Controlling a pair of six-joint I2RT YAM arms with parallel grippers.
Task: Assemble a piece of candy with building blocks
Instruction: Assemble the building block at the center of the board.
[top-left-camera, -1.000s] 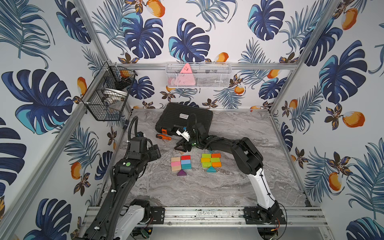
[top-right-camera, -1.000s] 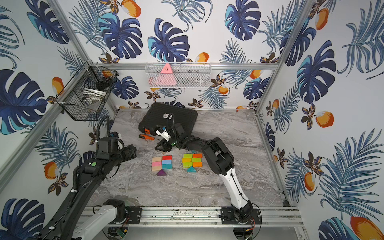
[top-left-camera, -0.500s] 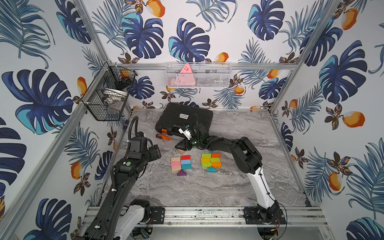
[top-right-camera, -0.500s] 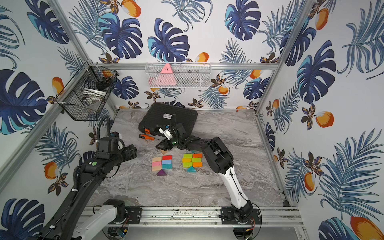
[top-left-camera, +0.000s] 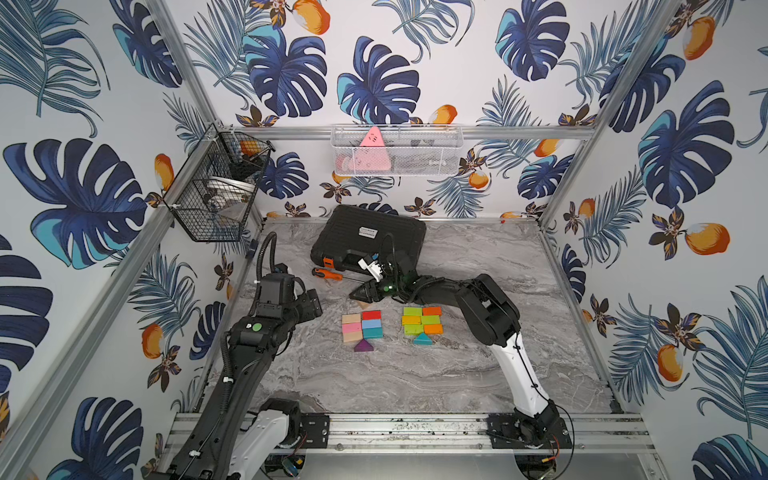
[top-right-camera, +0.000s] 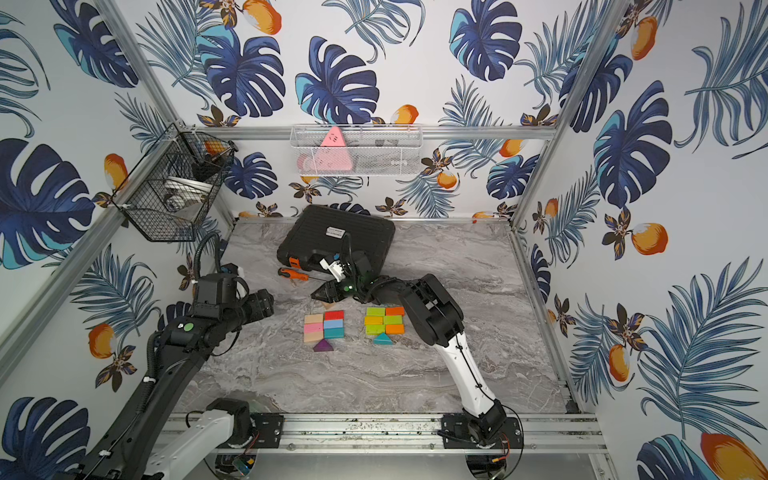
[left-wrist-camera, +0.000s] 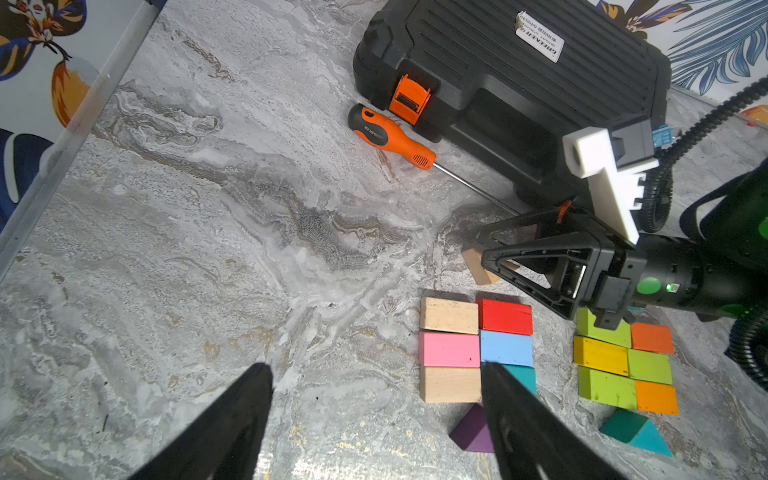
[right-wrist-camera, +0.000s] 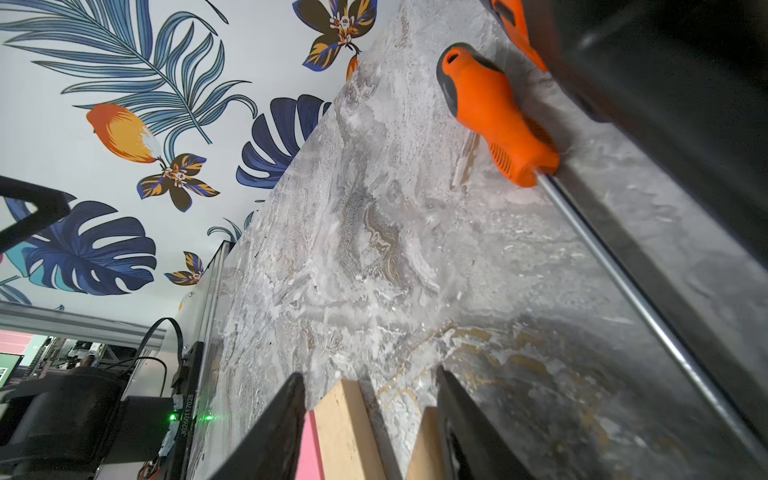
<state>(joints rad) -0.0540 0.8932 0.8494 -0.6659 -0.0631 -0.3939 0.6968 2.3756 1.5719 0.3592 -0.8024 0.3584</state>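
- Plainly, the building blocks (top-left-camera: 390, 326) lay on the grey marbled surface (top-left-camera: 415, 374) between the two arms, in two tight clusters side by side and a little apart.
- The mixed cluster (left-wrist-camera: 478, 349), nearer the left arm, was six bricks in two columns: plain wood, pink and plain wood beside red, blue and teal. A purple wedge (left-wrist-camera: 471, 434) sat just beside its near edge.
- The green-and-orange cluster (left-wrist-camera: 623, 361), nearer the right arm, held three green bricks, two orange and one yellow. A teal wedge (left-wrist-camera: 633, 432) lay at its near edge.
- A plain-wood wedge (left-wrist-camera: 476, 268) lay alone on the surface, just beyond the red brick.
- The right end effector (left-wrist-camera: 482, 247) hung low over the surface at that wedge, its fingers pointing towards the left arm's side. Its jaws stood partly apart and released. In the right wrist view the wedge sat against the inside of one finger, with a gap to the other.
- The left end effector (left-wrist-camera: 374, 368) hovered beside the mixed cluster with its jaws spread wide and nothing between them but bare surface. One finger hid part of the teal brick in the left wrist view.
- An orange-handled screwdriver (left-wrist-camera: 390, 137) lay just beyond, close beside a closed black case (left-wrist-camera: 519, 75) with an orange latch.
- A black wire basket (top-left-camera: 208, 199) hung on the left wall and a white mesh basket (top-left-camera: 397, 149) on the back wall.
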